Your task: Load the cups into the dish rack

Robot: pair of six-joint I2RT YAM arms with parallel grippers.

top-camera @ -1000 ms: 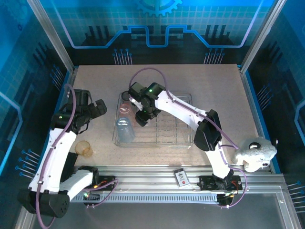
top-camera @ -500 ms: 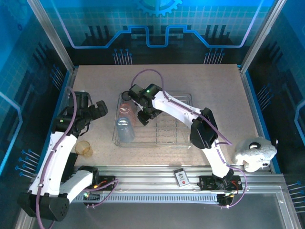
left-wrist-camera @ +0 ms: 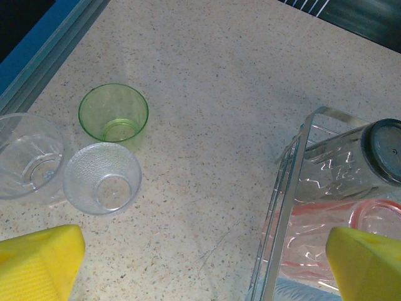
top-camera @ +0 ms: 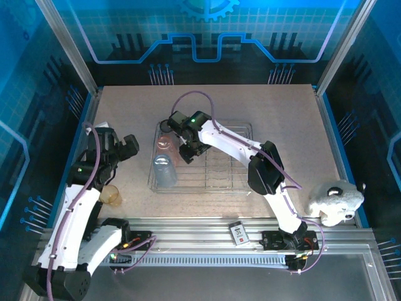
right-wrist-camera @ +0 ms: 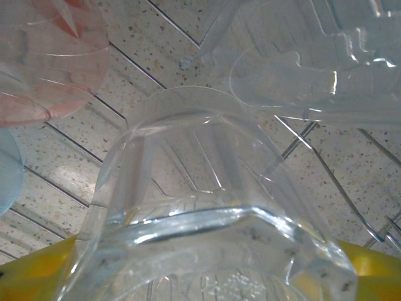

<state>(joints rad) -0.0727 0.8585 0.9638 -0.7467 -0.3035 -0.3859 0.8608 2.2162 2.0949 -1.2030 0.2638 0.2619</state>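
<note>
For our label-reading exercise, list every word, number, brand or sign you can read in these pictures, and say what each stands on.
Nothing here is legible.
On the small card at the near edge: dark print on white, too small to read.
On the clear cup, right wrist view: raised marks low on its wall, too blurred to read.
On the back wall panel: a gear and line drawing, no words.

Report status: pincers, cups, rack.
Left pincer open, empty. Right pincer shut on clear cup over dish rack. Green cup, amber cup loose on table. Pink cup close by in rack.
</note>
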